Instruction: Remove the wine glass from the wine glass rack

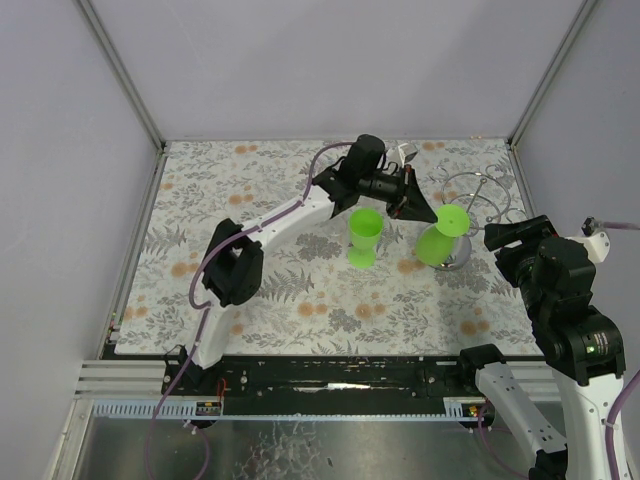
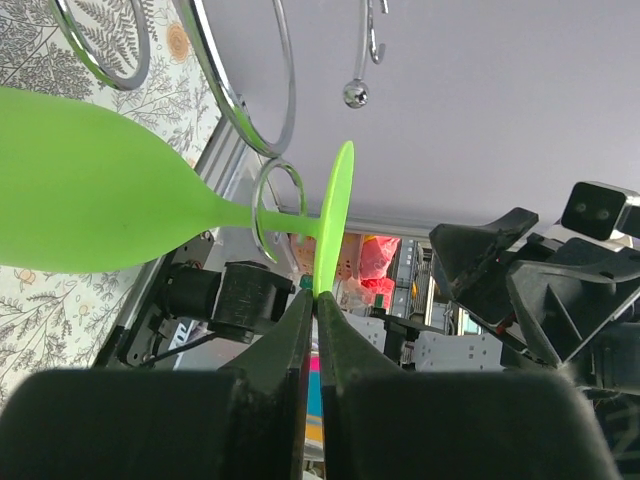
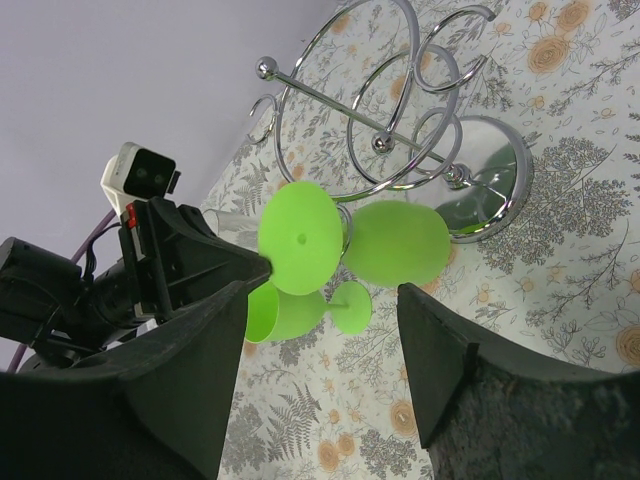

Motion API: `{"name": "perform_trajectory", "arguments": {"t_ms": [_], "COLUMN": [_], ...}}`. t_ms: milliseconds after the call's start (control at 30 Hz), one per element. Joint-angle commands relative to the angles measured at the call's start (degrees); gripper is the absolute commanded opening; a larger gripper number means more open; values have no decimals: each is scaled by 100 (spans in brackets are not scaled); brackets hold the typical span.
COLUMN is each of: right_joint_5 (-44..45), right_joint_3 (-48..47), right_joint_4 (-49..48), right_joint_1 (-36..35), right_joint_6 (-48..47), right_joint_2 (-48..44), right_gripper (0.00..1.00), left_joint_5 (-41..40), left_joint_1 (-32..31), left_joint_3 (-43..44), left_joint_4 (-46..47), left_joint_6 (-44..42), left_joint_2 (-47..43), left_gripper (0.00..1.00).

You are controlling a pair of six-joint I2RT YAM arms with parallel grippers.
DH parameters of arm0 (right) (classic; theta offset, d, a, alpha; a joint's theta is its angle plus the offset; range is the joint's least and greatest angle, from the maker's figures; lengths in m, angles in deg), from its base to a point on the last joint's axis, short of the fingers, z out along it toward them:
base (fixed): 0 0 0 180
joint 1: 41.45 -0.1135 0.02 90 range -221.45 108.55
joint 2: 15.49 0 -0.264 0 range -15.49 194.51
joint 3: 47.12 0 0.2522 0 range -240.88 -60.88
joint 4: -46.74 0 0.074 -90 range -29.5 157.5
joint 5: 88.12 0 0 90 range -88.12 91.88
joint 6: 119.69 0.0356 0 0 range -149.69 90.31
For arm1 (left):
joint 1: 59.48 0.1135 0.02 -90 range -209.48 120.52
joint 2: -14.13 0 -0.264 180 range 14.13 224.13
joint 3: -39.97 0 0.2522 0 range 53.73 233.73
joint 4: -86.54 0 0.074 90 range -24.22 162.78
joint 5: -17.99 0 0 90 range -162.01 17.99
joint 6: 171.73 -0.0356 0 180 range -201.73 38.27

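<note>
A green wine glass (image 1: 440,236) hangs sideways on the silver wire wine glass rack (image 1: 482,196), its stem in one of the looped arms (image 2: 277,192). My left gripper (image 2: 316,297) is shut on the rim of the glass's round foot (image 2: 336,215); the bowl (image 2: 90,190) points away to the left. In the right wrist view the foot disc (image 3: 300,237) faces the camera, with the bowl (image 3: 400,243) behind it. My right gripper (image 3: 320,385) is open and empty, hovering clear of the rack (image 3: 400,130) on its right side.
A second green wine glass (image 1: 364,236) stands upright on the floral tablecloth, just left of the rack, and shows again as the second glass (image 3: 290,310) under the hanging one. The rack's shiny round base (image 3: 490,190) rests on the cloth. Grey walls enclose the table.
</note>
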Motion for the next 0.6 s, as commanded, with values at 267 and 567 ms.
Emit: {"name": "perform_trajectory", "arguments": {"t_ms": [267, 567], "right_joint_5": [257, 218], "right_joint_3": [-243, -228], "right_joint_4": [-88, -90], "right_joint_1": [16, 14], "right_joint_6": [-109, -134], "right_joint_2": [-84, -75], "right_gripper": [69, 69], "left_joint_5": [302, 349], "left_joint_1": [34, 25], "left_joint_3": [-336, -571], "left_joint_4": [560, 721], "left_joint_6": [223, 338], "left_joint_2": [-530, -615], "left_gripper": [0, 0]}}
